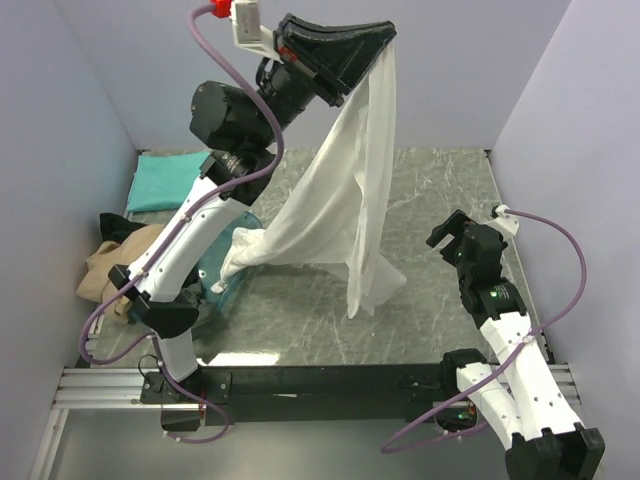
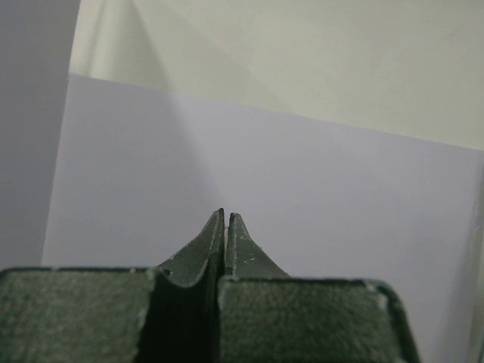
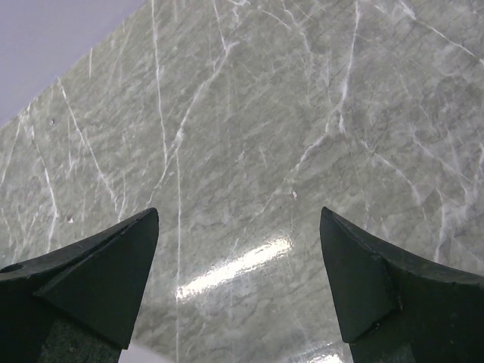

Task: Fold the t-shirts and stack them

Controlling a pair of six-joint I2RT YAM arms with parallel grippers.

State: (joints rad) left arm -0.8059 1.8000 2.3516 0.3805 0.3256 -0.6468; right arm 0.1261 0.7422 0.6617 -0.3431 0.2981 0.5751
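Marble table (image 1: 440,190), left claw (image 1: 388,32) dangling white t-shirt (image 1: 355,190), overhead only

The white left arm (image 1: 190,235) is covering much of the clear blue-tinted plastic bin (image 1: 222,285) and part of the crumpled tan cloth t-shirt (image 1: 105,265). The white cloth t-shirt (image 1: 350,190) is hanging in folds that are hiding part of its surface, and the black left gripper (image 2: 227,217) is showing no cloth in its wrist view.

The white t-shirt (image 1: 350,180) hangs unfolded from the upper centre of the frame, draping down to mid-frame. The teal t-shirt (image 1: 165,182) lies folded flat at left. The tan t-shirt (image 1: 105,265) sits crumpled just below it.
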